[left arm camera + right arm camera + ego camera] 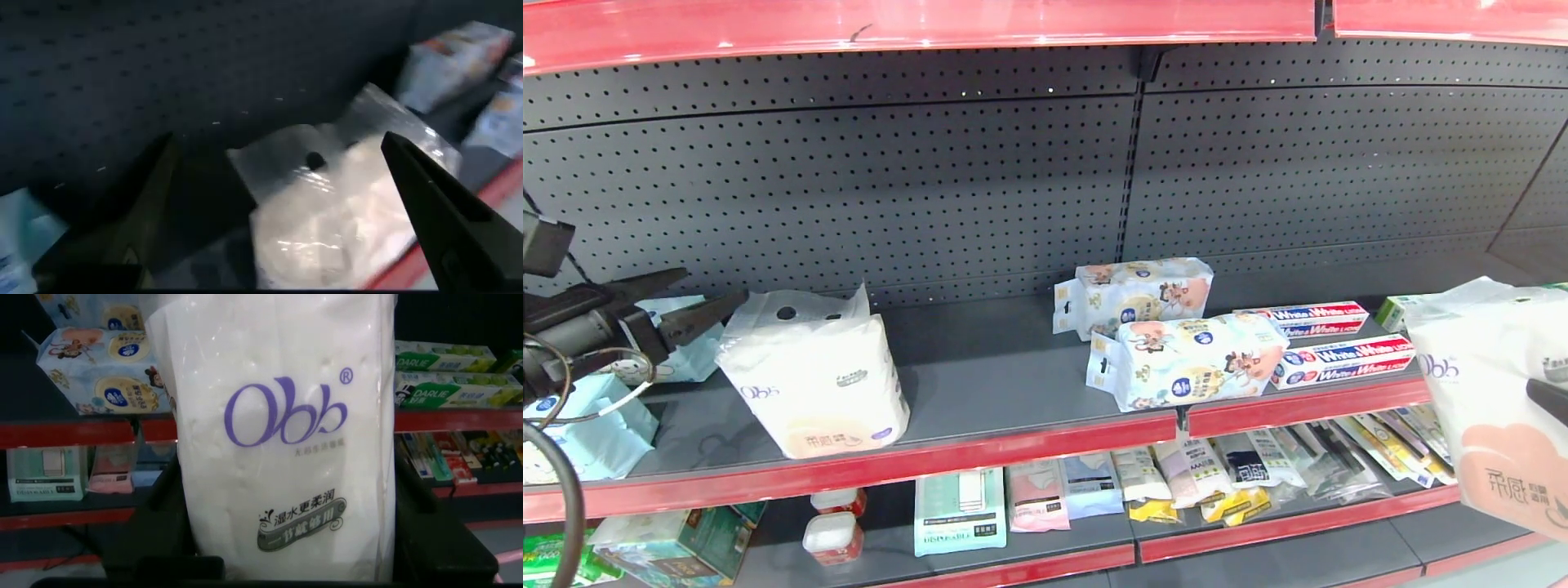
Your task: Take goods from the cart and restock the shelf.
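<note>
The held tissue pack (pixel 286 416) is clamped between the right gripper's (pixel 288 469) fingers, in front of the shelf (pixel 988 367). A second tissue pack (pixel 817 376) stands on the shelf just beyond the tips of the left gripper's (pixel 716 282) spread, empty fingers. Wet-wipe packs (pixel 1188 359) and toothpaste boxes (pixel 1339 359) lie farther along.

White tissue pack (pixel 817 384) upright on shelf (pixel 980 367); second pack (pixel 278 433) apparently gripped, right.
</note>
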{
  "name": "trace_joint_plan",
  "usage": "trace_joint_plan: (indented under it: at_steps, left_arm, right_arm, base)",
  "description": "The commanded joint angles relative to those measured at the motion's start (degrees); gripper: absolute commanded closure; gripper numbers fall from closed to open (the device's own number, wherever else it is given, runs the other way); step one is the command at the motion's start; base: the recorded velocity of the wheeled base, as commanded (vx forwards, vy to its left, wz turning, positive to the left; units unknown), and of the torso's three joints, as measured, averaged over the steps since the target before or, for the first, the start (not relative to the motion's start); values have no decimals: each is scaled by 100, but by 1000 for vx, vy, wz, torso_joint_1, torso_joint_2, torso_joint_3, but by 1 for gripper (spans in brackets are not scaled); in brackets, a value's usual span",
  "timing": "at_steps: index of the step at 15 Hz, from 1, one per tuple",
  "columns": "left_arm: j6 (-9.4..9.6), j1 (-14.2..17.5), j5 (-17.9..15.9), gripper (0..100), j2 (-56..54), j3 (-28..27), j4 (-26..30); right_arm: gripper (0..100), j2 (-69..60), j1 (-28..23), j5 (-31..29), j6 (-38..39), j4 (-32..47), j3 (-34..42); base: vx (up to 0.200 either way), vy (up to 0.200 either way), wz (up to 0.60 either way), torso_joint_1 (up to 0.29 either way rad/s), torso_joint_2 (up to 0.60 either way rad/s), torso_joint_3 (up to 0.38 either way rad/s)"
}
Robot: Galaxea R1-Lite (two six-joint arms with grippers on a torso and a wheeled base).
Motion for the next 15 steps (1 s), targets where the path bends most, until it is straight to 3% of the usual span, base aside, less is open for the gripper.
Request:
trace_joint_plan:
  at_steps: [1,2,3,4,6,8,12,15]
  left_arm:
    - [-101,-99,478,0,-299,31,-11]
    - [-268,-292,1295,0,-501,154,16]
    - [-444,-424,1462,0,-791,330,68]
    - [-444,-538,1717,0,-1028,444,332]
    - [-488,-872,2306,0,-1749,444,1518]
    - [-470,-1127,2447,0,-2496,471,2573]
    - [-400,-1241,2376,0,-3814,919,3320]
    - [-260,-1593,2359,0,-4895,1095,4269]
  right_arm:
    - [100,-12,-3,1,8,3,89]
    - [100,-109,23,1,-1,3,186]
    - [100,-136,32,1,-1,3,142]
    - [100,-109,32,10,-1,-6,98]
    - [100,-74,41,36,-1,-6,142]
    - [100,-100,172,36,25,-6,177]
    - [100,-92,243,36,-107,11,177]
    - [100,-12,471,80,-221,11,133]
  base:
    - [0,0,0,0,0,0]
    - [0,0,0,0,0,0]
    - [0,0,0,0,0,0]
    - [0,0,0,0,0,0]
    - [0,0,0,0,0,0]
    - [0,0,0,0,0,0]
    - [0,0,0,0,0,0]
    - [0,0,0,0,0,0]
